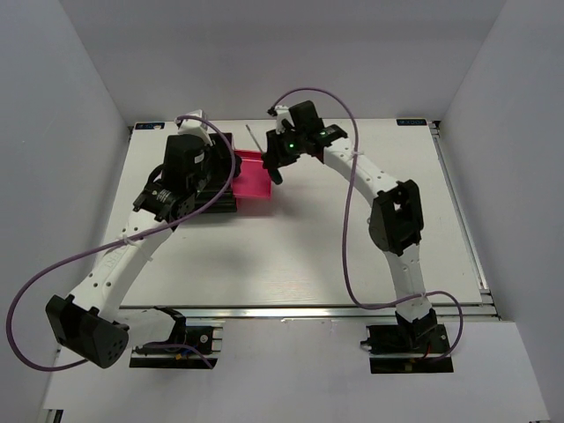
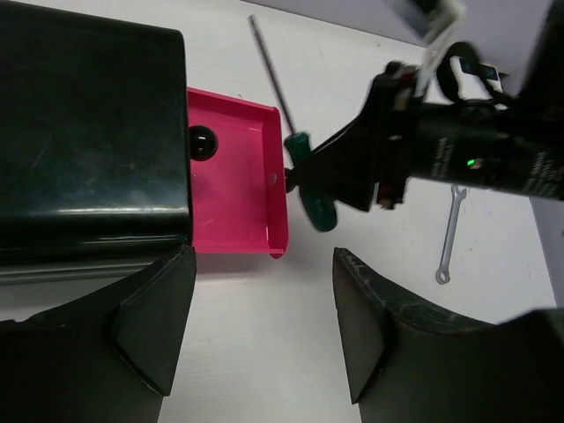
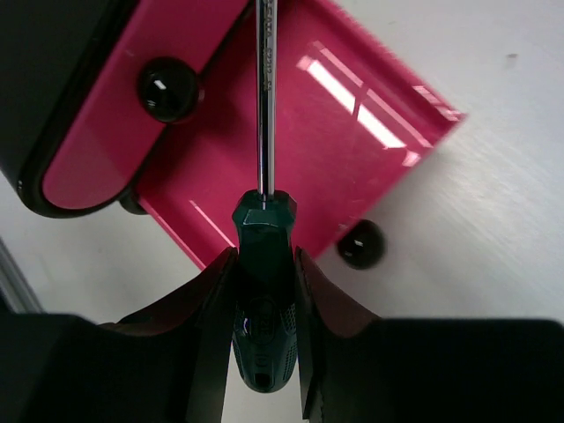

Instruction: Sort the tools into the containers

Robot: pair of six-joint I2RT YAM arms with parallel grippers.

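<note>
My right gripper (image 3: 263, 304) is shut on the green-handled screwdriver (image 3: 263, 291) and holds it by the handle over the front edge of an open magenta drawer (image 3: 317, 132). The shaft points across the drawer. The screwdriver also shows in the left wrist view (image 2: 310, 181), and the right gripper in the top view (image 1: 275, 164). The drawer (image 1: 251, 183) is pulled out of the black cabinet (image 2: 88, 123). A closed pink drawer with a black knob (image 3: 166, 88) sits above it. A silver wrench (image 2: 449, 231) lies on the table right of the right gripper. My left gripper (image 2: 264, 317) is open and empty above the cabinet.
The white table (image 1: 300, 256) has grey walls at the left, back and right. The left arm (image 1: 181, 176) hangs over the cabinet and hides most of it in the top view. The pulled-out drawer's black knob (image 3: 361, 244) shows just past its front wall.
</note>
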